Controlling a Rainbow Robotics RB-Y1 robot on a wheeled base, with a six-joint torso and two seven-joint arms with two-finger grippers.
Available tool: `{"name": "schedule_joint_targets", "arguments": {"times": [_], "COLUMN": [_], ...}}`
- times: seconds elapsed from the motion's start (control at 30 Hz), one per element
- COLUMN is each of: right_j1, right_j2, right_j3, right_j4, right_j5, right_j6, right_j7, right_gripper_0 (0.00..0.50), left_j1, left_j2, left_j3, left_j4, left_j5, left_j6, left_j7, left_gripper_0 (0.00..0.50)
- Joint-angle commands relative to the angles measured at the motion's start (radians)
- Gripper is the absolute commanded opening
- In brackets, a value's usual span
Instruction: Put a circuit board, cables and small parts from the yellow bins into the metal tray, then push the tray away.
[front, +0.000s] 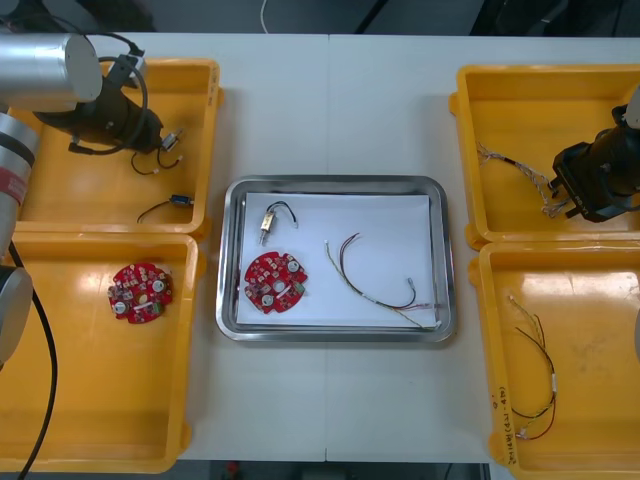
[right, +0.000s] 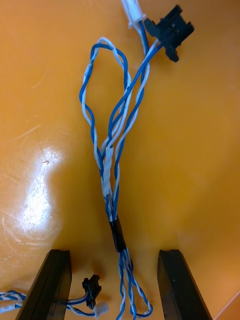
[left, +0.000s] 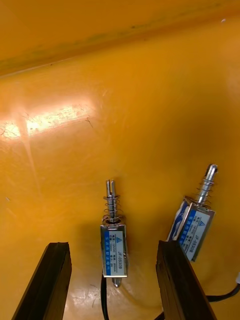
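Front view: we see the metal tray (front: 335, 184) at centre between the yellow bins, already holding a round red circuit board (front: 274, 282), a small metal part (front: 268, 222) and a thin dark cable (front: 375, 280). The left gripper (front: 167, 140) hangs in the far left bin (front: 205, 85), and the right gripper (front: 557, 195) in the far right bin (front: 500, 95). A spare circuit board (front: 140, 292) lies in the near left bin (front: 60, 400). Right wrist view: the fingers stand apart, released, straddling the twisted blue and white cable (right: 112, 165) near its black sleeve, placed, we judge, so that closing pinches the bundle. Its black connector (right: 170, 29) lies beyond, and a loose strand runs beside one finger. Left wrist view: the claw is likewise released, with a sprung metal part (left: 114, 242) centred between the fingers for a pick. A neighbouring part (left: 195, 225) sits just beside one finger and may be nudged.
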Motion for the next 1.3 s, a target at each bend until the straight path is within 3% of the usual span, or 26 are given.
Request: {"name": "schedule_joint_targets", "arguments": {"times": [0.03, 0.73, 0.8, 0.83, 1.0, 1.03, 1.07, 1.13, 1.17, 1.2, 1.3], "right_j1": [0.035, 0.052, 0.055, 0.057, 0.060, 0.060, 0.061, 0.064, 0.066, 0.067, 0.069], "right_j2": [0.008, -0.034, -0.034, -0.035, -0.034, -0.034, -0.035, -0.035, -0.035, -0.035, -0.035], "right_j3": [0.023, 0.033, 0.033, 0.033, 0.033, 0.033, 0.033, 0.032, 0.032, 0.030, 0.030], "right_j4": [-0.012, -0.012, -0.012, -0.012, -0.012, -0.012, -0.012, -0.012, -0.012, -0.012, -0.012], "right_j5": [-0.008, -0.013, -0.016, -0.017, -0.024, -0.028, -0.033, -0.051, -0.056, -0.063, -0.066], "right_j6": [-0.012, -0.043, -0.049, -0.050, -0.050, -0.050, -0.050, -0.052, -0.052, -0.052, -0.054], "right_j7": [-0.041, 0.012, 0.017, 0.018, 0.020, 0.020, 0.020, 0.014, 0.014, 0.014, 0.015], "right_gripper_0": [0.500, 0.500, 0.500, 0.500, 0.500, 0.479, 0.425, 0.169, 0.106, 0.002, 0.000], "left_j1": [-0.054, -0.033, -0.031, -0.026, -0.022, -0.022, -0.022, -0.022, -0.022, -0.022, -0.022], "left_j2": [0.043, 0.043, 0.043, 0.043, 0.043, 0.043, 0.043, 0.045, 0.046, 0.049, 0.057], "left_j3": [0.024, -0.002, -0.004, -0.005, -0.005, -0.004, -0.004, -0.005, -0.005, -0.004, -0.005], "left_j4": [0.020, 0.036, 0.036, 0.037, 0.036, 0.036, 0.036, 0.036, 0.036, 0.034, 0.034], "left_j5": [0.015, 0.045, 0.045, 0.041, 0.045, 0.048, 0.048, 0.048, 0.048, 0.048, 0.048], "left_j6": [-0.035, -0.081, -0.081, -0.081, -0.086, -0.084, -0.084, -0.084, -0.084, -0.080, -0.080], "left_j7": [-0.170, -0.185, -0.187, -0.187, -0.190, -0.190, -0.191, -0.190, -0.190, -0.190, -0.191], "left_gripper_0": [0.500, 0.500, 0.090, 0.000, 0.000, 0.000, 0.000, 0.000, 0.000, 0.000, 0.000]}}
